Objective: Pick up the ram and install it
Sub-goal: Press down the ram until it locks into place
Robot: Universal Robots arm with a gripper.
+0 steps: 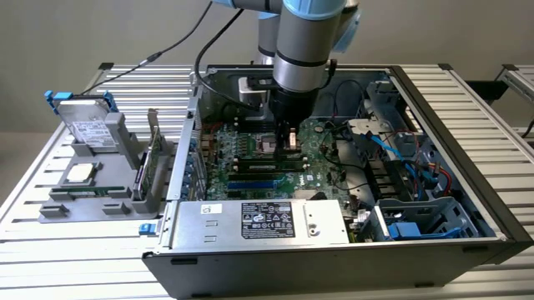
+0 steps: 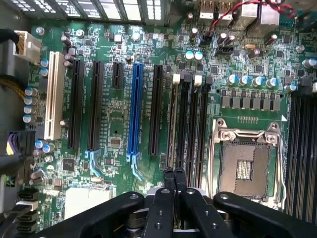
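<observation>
The gripper, jaws pressed together and holding nothing, hovers over the motherboard at the memory slots — the ram already appears seated there, so installation looks essentially complete.

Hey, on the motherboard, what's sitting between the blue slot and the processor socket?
In the wrist view, between the blue slot and the processor socket lie one long black slot and then a bank of narrow memory slots.

No text is legible, not even on the power supply label.
</observation>
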